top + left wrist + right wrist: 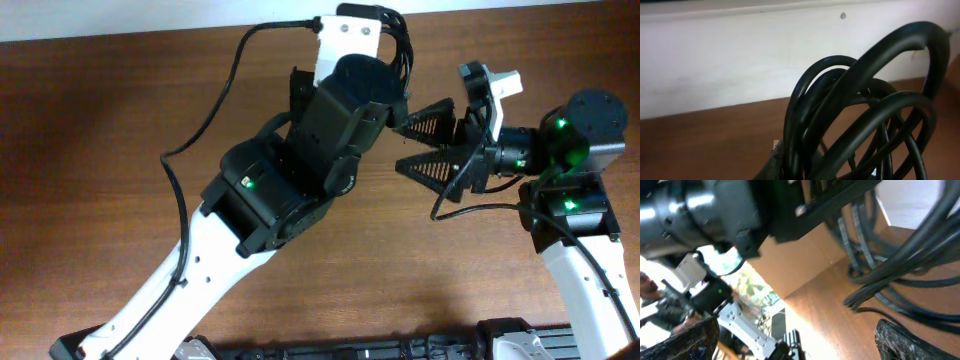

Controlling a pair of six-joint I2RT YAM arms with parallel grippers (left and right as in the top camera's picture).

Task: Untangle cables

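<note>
Ahead of right gripper [425, 143]: left arm [320, 130] and cables [900, 265] block; bare worktop [90, 120] beyond.

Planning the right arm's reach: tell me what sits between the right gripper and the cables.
Nothing visible blocks it. In the right wrist view the open right gripper faces the black cables across bare table. The left arm holds the bundle from above, crowding that side in the overhead view.
</note>
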